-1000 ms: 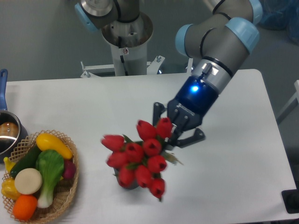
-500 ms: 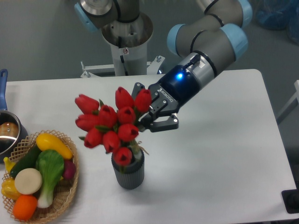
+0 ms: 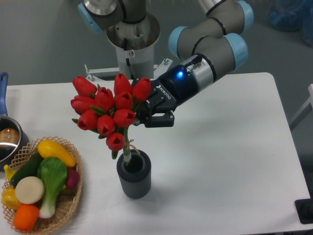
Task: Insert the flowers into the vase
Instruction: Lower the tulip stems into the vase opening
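The flowers point(image 3: 104, 109), a bunch of red tulip buds with green leaves, hang nearly upright over the table's front middle. My gripper point(image 3: 145, 108) reaches in from the right and is shut on the bunch just behind the buds. The tied stems point(image 3: 126, 149) point down, and their tip sits at or just inside the round mouth of the vase point(image 3: 133, 179). This vase is dark grey and ribbed, and it stands upright on the white table below the bunch. How deep the stems reach inside is hidden by the rim.
A wicker basket point(image 3: 70, 198) of toy vegetables sits at the front left, close to the vase. A shiny metal pot point(image 3: 8, 139) with a blue handle is at the left edge. The arm's base column point(image 3: 132, 41) stands at the back.
The gripper has lifted the bunch up and to the left, turning it from lying over the vase to nearly upright. The vase is now uncovered, with the stem tip at its mouth.
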Robot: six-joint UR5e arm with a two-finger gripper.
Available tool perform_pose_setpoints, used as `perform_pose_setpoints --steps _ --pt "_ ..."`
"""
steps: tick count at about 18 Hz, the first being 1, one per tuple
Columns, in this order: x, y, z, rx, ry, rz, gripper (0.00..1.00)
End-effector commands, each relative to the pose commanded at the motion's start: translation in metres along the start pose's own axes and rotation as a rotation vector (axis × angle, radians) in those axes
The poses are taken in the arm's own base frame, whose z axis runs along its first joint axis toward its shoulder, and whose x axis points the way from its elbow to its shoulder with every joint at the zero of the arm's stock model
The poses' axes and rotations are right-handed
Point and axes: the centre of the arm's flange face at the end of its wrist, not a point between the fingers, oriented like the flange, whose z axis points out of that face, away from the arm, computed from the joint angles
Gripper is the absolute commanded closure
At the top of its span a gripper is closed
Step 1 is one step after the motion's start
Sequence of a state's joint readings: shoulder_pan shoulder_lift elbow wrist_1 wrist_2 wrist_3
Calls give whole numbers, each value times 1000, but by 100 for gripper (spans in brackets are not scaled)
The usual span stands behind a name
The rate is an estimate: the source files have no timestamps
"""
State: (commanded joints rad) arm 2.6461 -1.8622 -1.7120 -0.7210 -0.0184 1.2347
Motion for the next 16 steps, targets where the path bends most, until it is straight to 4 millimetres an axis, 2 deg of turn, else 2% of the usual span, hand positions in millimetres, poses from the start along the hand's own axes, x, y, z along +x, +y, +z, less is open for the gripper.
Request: perform_pose_setpoints --steps 16 --pt "-1 6 -8 -13 -18 26 82"
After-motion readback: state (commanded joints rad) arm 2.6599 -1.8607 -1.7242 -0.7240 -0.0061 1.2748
